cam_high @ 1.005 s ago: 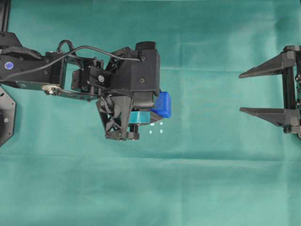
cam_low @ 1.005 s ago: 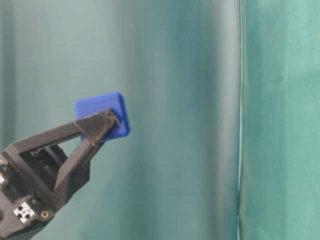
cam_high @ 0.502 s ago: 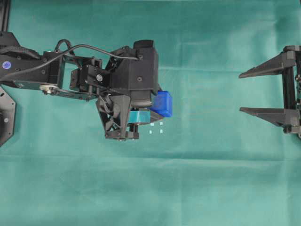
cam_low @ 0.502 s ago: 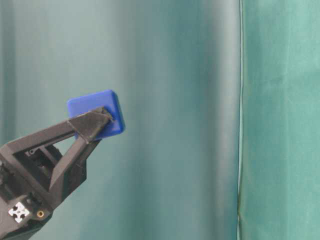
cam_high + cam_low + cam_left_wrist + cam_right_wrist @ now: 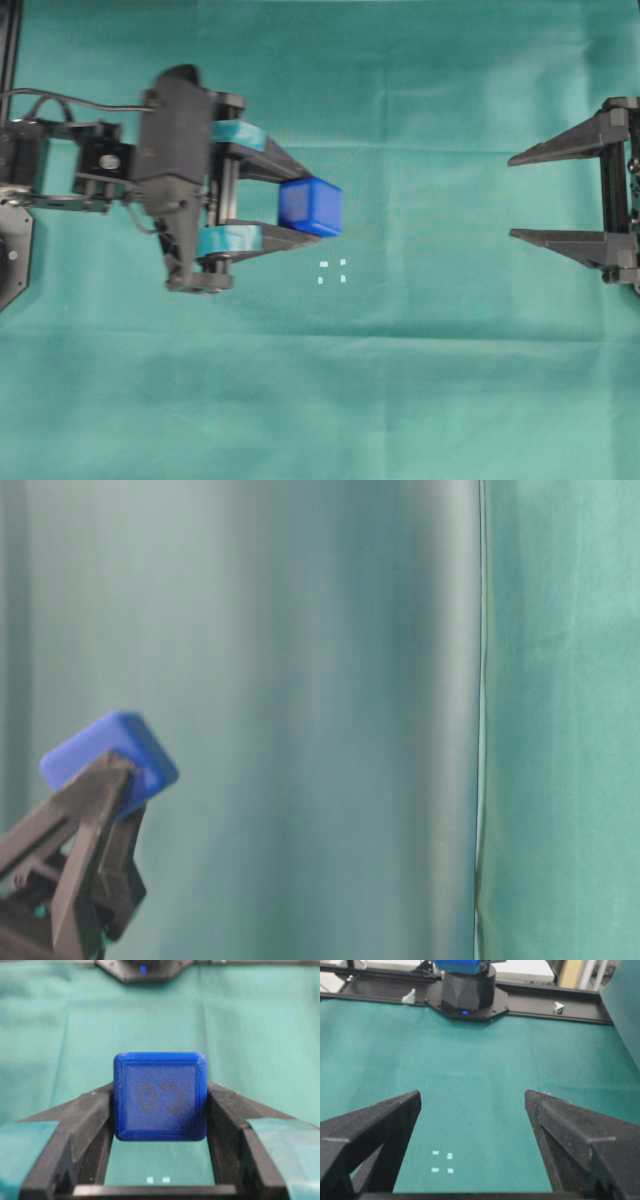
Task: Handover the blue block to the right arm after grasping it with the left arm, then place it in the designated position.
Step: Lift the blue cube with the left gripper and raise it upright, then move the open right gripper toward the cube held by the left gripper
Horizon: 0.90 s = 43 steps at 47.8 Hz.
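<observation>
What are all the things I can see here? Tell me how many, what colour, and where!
blue block: one, bright blue, pinched between the left tool's fingertips, up off the cloth; a faint dark figure-8 mark shows on one face in the left wrist view.
designated position: four tiny white marks in a small square, on the cloth just below the block in the overhead view; nothing sits on them.
green cloth: one, teal-green, covering the whole table.
left tool: one, black with teal tape strips, left side, shut on the block.
right tool: one, all black, right edge, open wide and holding nothing, pointing toward the block.
</observation>
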Tool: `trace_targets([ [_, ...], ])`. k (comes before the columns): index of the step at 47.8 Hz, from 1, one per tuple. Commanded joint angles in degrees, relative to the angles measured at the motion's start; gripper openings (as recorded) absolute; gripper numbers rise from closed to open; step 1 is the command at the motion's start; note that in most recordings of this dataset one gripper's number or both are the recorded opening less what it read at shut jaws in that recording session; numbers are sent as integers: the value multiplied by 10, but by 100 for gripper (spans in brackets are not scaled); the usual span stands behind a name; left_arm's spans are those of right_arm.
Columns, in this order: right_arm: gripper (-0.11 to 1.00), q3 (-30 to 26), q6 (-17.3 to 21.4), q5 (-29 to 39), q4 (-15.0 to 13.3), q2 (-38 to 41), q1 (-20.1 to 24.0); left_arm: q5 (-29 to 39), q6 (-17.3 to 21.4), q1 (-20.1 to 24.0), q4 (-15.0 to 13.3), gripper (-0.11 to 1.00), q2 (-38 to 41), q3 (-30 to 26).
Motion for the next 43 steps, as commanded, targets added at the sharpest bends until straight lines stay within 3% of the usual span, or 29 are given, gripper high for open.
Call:
trace_targets([
  [1,94,-18,-1,-4,-4,3,-2,-52,-3,2,-3,46,-25,23],
  [9,94,-20,-1,-4,-7,3,-1,-88,-4,2,-4,46,-27,47],
  [31,94,-24,-5,-1,-12,3,-1,-89,-5,4,-5,46,-25,44],
  [37,94,-30,-6,2,-35,3,-1,-90,-5,4,-7,46,-25,45],
  [43,94,-39,-7,14,-86,4,-1,-89,-6,4,-8,46,-25,45],
])
